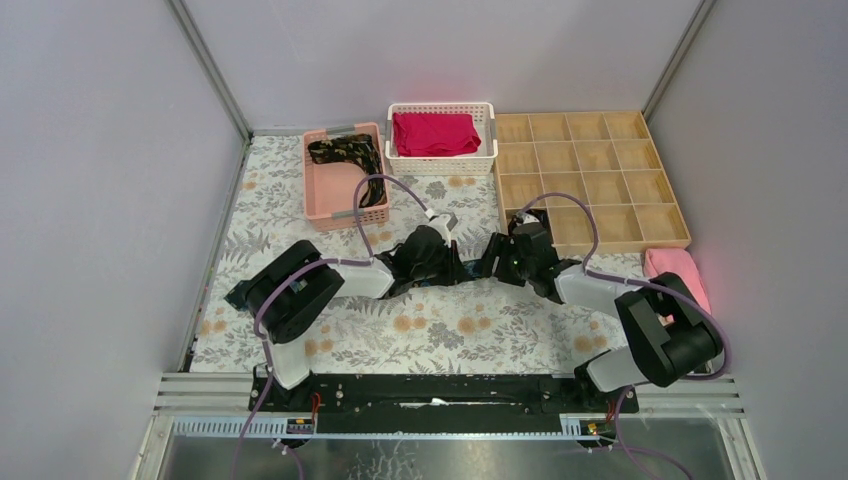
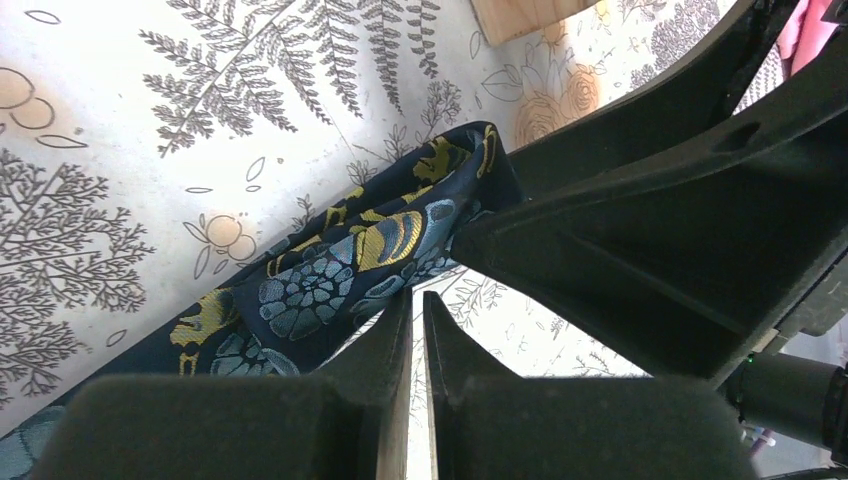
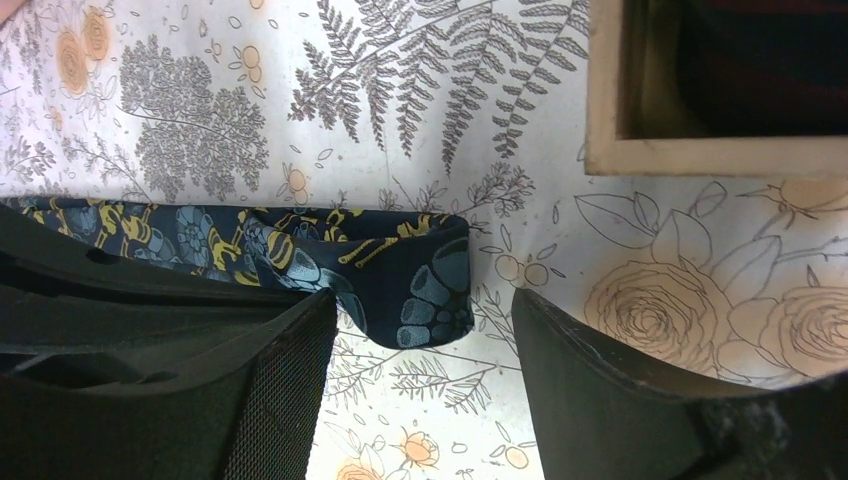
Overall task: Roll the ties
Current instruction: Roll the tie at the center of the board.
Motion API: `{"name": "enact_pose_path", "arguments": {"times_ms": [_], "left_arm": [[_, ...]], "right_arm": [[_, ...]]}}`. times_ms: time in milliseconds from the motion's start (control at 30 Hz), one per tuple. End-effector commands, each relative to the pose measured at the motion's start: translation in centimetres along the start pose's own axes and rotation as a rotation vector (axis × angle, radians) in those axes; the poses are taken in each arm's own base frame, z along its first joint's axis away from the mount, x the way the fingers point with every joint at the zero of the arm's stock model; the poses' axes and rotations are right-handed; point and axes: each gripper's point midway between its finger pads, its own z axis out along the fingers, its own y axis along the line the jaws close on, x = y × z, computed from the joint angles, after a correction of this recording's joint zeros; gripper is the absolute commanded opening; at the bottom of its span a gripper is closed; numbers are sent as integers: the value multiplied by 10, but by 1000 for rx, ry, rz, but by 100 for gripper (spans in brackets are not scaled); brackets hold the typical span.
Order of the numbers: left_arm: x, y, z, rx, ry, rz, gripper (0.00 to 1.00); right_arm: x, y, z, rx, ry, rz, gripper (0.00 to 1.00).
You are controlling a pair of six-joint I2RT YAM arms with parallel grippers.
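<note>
Floral tablecloth [image 3: 150,100], tie [image 3: 400,270] (end seemingly folded)

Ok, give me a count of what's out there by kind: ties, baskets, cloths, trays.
Ties: 3, the blue-and-gold tie on the table, the black-and-gold tie in the pink basket and the dark rolled tie in the wooden tray
Baskets: 2, pink basket and white basket
Cloths: 2, red cloth and pink towel
Wooden tray: 1
Total: 8
</note>
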Motion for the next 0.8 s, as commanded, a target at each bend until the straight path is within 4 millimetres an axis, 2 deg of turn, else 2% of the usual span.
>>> {"name": "enact_pose_path", "arguments": {"times_ms": [0, 133, 300, 400, 533, 633, 667, 767], "left_arm": [[-17, 10, 4, -39, -61, 43, 13], [-18, 11, 1, -33, -54, 41, 13], [-16, 0, -3, 15, -40, 34, 13], [-15, -7, -5, 54, -29, 20, 13], [-18, -27, -14, 130, -14, 5, 13], [-29, -37, -28, 140, -31, 12, 13], [-32, -38, -32, 129, -40, 15, 14], [-42, -29, -43, 71, -71, 21, 14]], "right_arm": [[-7, 9, 5, -42, 0, 7, 72], [-4, 8, 12, -37, 25, 9, 71], [-4, 11, 17, -52, 31, 14, 67], [-3, 9, 20, -40, 45, 10, 58], [1, 6, 24, -25, 62, 12, 40], [5, 4, 25, -25, 75, 11, 35], [5, 3, 25, -22, 76, 10, 34], [4, 3, 26, -14, 79, 0, 19]]}}
